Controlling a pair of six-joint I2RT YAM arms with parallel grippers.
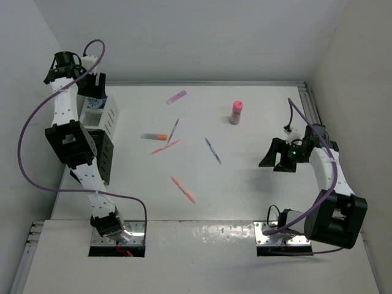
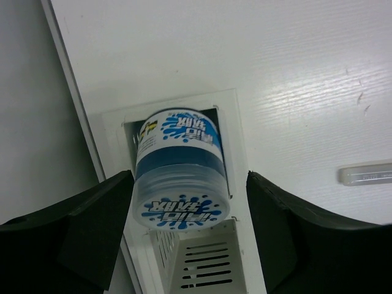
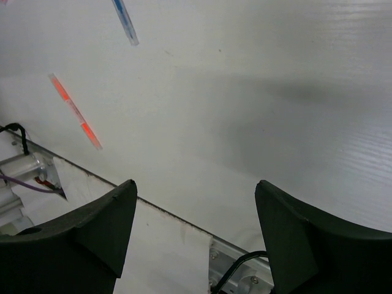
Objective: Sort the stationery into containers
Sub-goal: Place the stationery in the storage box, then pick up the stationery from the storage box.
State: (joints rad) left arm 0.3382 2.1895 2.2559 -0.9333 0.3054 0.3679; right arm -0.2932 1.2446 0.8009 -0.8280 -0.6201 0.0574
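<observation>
Where the left gripper [image 2: 188,179] gapes wide at lower frame, a blue-capped jar [image 2: 179,209] sits between its jaws, ungripped, in the white organiser [image 2: 202,264]. Right gripper [image 3: 196,185]: wide, empty.

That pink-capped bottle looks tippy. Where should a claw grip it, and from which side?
Probably the beige body of the bottle, just under the cap, coming level from its right with the right claw, which stands open. The bottle is upright, round and alone on the table, so both flanks are free.
</observation>
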